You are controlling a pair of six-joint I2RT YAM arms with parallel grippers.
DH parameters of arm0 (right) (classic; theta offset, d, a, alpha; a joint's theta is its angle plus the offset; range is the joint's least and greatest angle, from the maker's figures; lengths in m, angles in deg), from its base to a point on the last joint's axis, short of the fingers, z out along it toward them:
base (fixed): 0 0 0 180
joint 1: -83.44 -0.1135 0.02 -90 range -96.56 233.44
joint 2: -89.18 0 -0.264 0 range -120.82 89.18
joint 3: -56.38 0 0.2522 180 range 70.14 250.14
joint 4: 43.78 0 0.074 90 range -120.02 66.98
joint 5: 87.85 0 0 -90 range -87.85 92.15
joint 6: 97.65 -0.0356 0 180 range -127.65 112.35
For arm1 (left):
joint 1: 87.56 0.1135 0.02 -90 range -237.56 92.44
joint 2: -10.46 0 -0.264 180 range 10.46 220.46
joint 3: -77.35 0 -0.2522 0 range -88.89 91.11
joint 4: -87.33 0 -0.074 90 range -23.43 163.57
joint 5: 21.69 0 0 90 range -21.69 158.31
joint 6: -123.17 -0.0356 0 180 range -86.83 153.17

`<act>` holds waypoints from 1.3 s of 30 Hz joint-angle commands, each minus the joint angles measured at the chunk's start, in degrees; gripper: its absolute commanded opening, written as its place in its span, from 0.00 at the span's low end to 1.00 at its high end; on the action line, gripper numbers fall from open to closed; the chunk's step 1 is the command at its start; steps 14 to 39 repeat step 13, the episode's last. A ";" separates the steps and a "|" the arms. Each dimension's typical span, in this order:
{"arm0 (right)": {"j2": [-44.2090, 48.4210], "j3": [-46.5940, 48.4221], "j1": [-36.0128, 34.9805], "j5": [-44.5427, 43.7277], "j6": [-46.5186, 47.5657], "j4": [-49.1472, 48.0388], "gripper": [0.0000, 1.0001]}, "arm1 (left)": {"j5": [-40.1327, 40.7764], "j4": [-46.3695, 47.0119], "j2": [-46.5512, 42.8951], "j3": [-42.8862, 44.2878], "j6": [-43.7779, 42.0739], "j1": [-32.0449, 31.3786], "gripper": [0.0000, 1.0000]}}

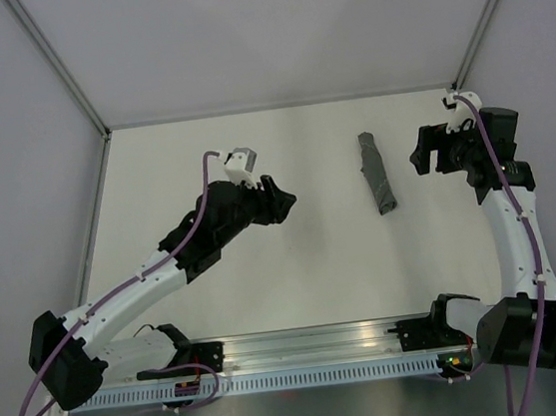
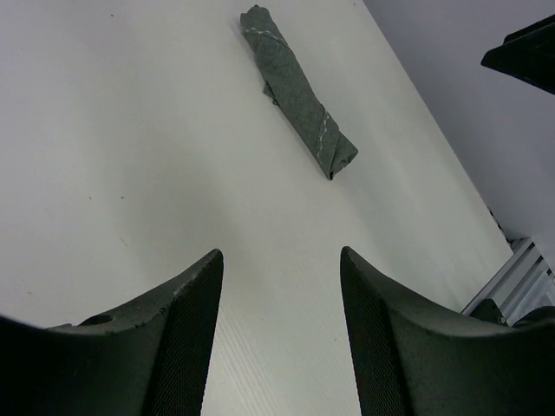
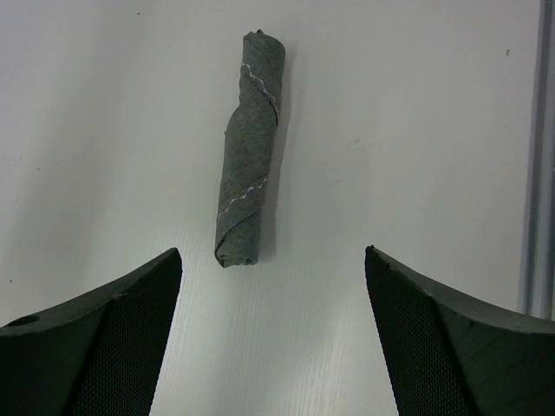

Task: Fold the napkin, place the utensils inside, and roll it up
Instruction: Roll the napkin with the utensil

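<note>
One dark grey fabric napkin (image 1: 378,174), rolled into a slim tube with a thin pale stitched line winding over it, lies flat on the plain white table (image 1: 266,280). It sits in the far right part, long axis running roughly away from the arm bases. What is wrapped inside cannot be seen (both ends show cloth only).

There are two white-and-black arms, with one purple cable along each.

The left gripper (image 1: 279,201) sits well left of the roll, apart from it and pointing toward it. In the left wrist view its two dark textured fingers (image 2: 186,329) stand spread with bare table between them, holding nothing. The napkin (image 2: 299,91) lies well ahead of them, slanted.

The right gripper (image 1: 421,157) is near the roll's right side, not touching. In the right wrist view its two fingers (image 3: 121,338) are spread very wide and empty. The napkin (image 3: 247,152) lies ahead of the gap, nearer the left-hand finger in that picture.

One metal rail (image 1: 314,349) runs along the near edge between the two arm bases.
</note>
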 commanded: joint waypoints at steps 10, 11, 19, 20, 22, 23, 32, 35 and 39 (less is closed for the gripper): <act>1.49 -0.69 1.59 4.08 1.10 -2.81 0.91 | 1.75 -1.40 -3.68 -0.62 -3.13 0.56 0.62; 1.66 -0.60 1.68 4.08 1.01 -2.90 0.91 | 1.84 -1.40 -3.77 -0.53 -3.31 0.64 0.62; 1.84 -0.25 1.76 4.16 0.31 -3.51 0.93 | 1.75 -1.49 -3.94 -0.36 -3.48 0.56 0.62; 1.84 -0.25 1.76 4.16 0.31 -3.51 0.93 | 1.75 -1.49 -3.94 -0.36 -3.48 0.56 0.62; 1.84 -0.25 1.76 4.16 0.31 -3.51 0.93 | 1.75 -1.49 -3.94 -0.36 -3.48 0.56 0.62; 1.84 -0.25 1.76 4.16 0.31 -3.51 0.93 | 1.75 -1.49 -3.94 -0.36 -3.48 0.56 0.62; 1.84 -0.25 1.76 4.16 0.31 -3.51 0.93 | 1.75 -1.49 -3.94 -0.36 -3.48 0.56 0.62; 1.84 -0.25 1.76 4.16 0.31 -3.51 0.93 | 1.75 -1.49 -3.94 -0.36 -3.48 0.56 0.62; 1.84 -0.25 1.76 4.16 0.31 -3.51 0.93 | 1.75 -1.49 -3.94 -0.36 -3.48 0.56 0.62</act>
